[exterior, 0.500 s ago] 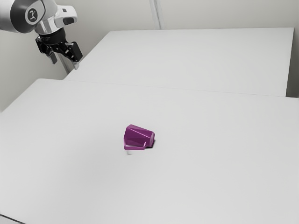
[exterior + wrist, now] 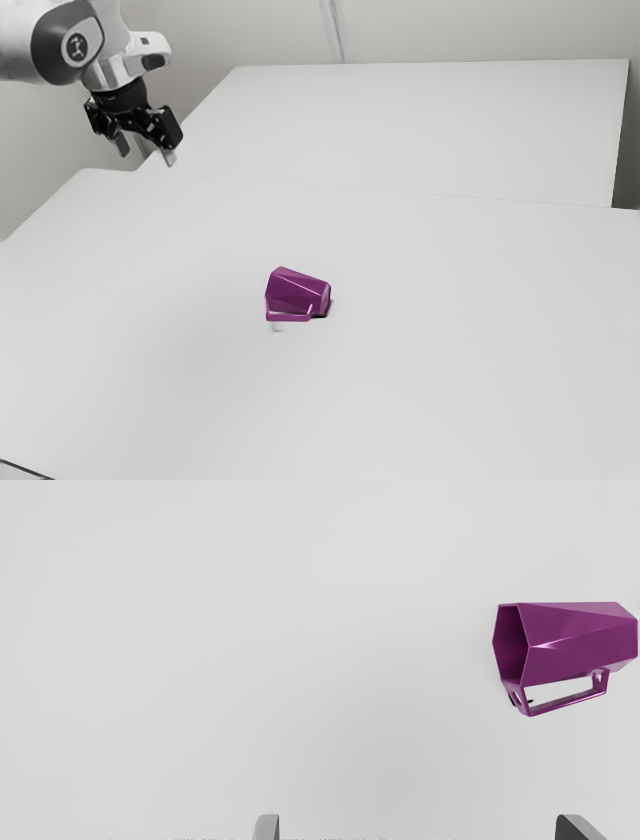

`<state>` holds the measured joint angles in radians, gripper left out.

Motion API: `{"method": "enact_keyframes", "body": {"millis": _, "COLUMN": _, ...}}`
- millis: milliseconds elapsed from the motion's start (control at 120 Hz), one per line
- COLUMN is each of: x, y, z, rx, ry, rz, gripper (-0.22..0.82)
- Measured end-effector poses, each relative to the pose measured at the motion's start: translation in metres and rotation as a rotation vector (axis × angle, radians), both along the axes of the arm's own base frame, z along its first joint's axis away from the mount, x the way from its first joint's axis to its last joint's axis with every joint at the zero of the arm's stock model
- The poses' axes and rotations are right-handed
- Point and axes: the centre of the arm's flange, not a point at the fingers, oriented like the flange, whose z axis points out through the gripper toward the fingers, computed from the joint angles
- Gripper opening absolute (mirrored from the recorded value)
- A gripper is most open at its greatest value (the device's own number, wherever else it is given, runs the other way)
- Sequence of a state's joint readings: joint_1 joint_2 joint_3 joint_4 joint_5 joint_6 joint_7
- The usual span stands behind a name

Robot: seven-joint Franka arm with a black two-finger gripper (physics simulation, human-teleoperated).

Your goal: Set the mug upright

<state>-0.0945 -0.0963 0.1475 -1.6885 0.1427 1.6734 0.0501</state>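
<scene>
The purple mug (image 2: 298, 292) is lying on its side on the white counter (image 2: 460, 350). Its open end points to the exterior view's left, and its handle (image 2: 290, 317) is on the near side. The tool (image 2: 145, 151) is up at the exterior view's far left, well apart from the mug. It is wide open and has nothing in it.
</scene>
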Motion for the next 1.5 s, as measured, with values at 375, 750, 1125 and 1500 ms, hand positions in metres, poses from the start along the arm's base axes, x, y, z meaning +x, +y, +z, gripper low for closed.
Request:
{"method": "enact_keyframes", "body": {"millis": 375, "x": -0.01, "y": 0.032, "z": -0.138, "rx": -0.386, "ry": 0.242, "rz": 0.213, "gripper": 0.6}}
{"method": "enact_keyframes", "body": {"millis": 750, "x": 0.008, "y": 0.005, "z": -0.236, "rx": -0.544, "ry": 0.404, "rz": 0.284, "gripper": 0.6}}
{"method": "enact_keyframes", "body": {"millis": 1125, "x": 0.041, "y": 0.017, "z": -0.262, "rx": -0.647, "ry": 0.331, "rz": 0.35, "gripper": 0.6}}
{"method": "enact_keyframes", "body": {"millis": 1500, "x": 0.071, "y": 0.017, "z": -0.293, "rx": -0.735, "ry": 0.289, "rz": 0.376, "gripper": 0.6}}
